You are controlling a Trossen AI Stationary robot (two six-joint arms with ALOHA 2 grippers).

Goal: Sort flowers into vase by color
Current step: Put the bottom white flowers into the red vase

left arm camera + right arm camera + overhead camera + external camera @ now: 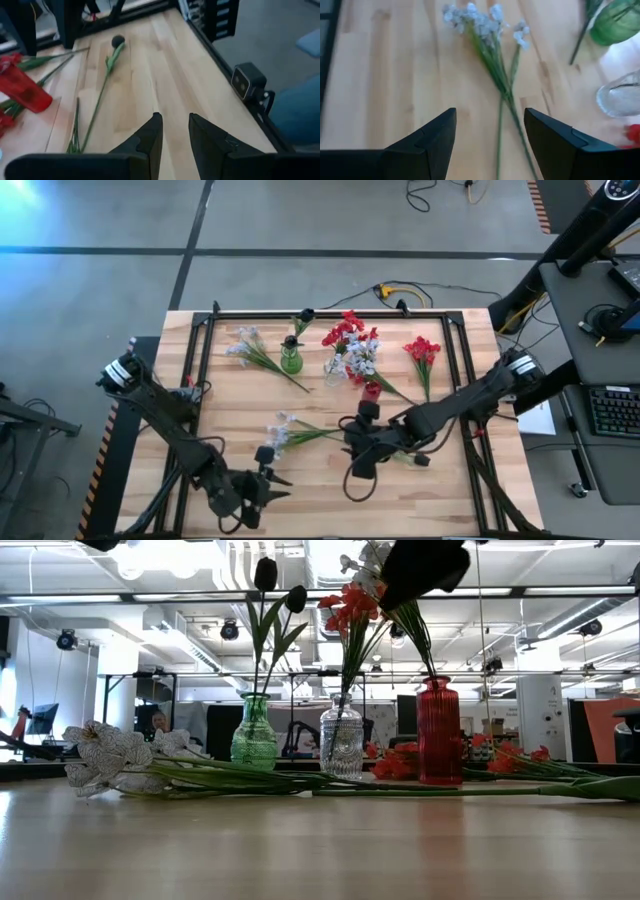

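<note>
The left end effector (268, 480) hovers well above the counter near its front edge, its fingers (150, 137) drawn close with a narrow gap and nothing between them. Ahead of it in its wrist view lies a dark-budded flower (106, 75) on bare wood, and off to one side of that stem the red vase (22, 90); the counter's dark frame rail and a small camera box (247, 82) run close along the other side. The right end effector (362, 442) hangs over the counter's middle, fingers (427, 137) spread wide and empty, with a pale blue-white spray (487, 30) lying directly beyond them. Behind it stand three vases: the green vase (291, 358) with dark buds, the clear vase (341, 738) with red blossoms, and the red one with pale blossoms. More red flowers (422, 352) lie to its outer side, another pale spray (250, 348) far left. The front centre of the counter is open wood.
</note>
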